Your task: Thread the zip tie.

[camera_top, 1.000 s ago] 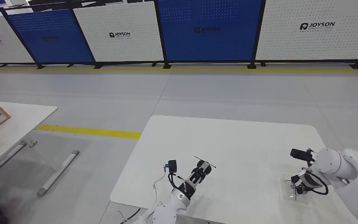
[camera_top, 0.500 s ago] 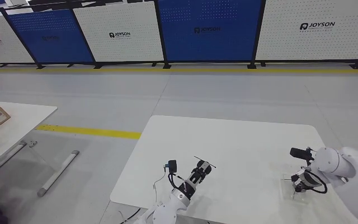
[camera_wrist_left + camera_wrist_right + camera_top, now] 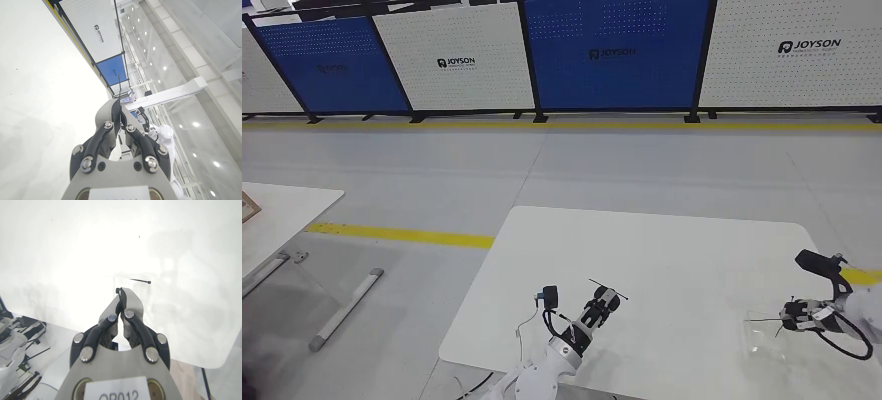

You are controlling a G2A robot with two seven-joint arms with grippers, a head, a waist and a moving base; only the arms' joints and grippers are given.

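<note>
My left gripper [image 3: 604, 299] sits near the table's front edge, shut on a black zip tie [image 3: 608, 289]. In the left wrist view the tie's thin strip [image 3: 119, 85] rises straight out from between the closed fingertips [image 3: 117, 109]. My right gripper [image 3: 790, 318] hangs at the table's right side, just right of a clear tray [image 3: 757, 345]. It is shut on a second zip tie, whose small head [image 3: 117, 290] pokes out at the fingertips. A third black zip tie [image 3: 140, 281] lies loose beyond the right gripper [image 3: 121, 291], inside the clear tray [image 3: 121, 276].
The white table [image 3: 662, 260] stretches bare between the two arms. Its rounded corner [image 3: 223, 362] lies close beside the right gripper. Another white table [image 3: 282, 215] stands far off to the left, across the floor with a yellow line [image 3: 402, 235].
The right gripper has lifted up from the clear tray, with its fingers shut. The left arm and its zip tie have stayed still.
</note>
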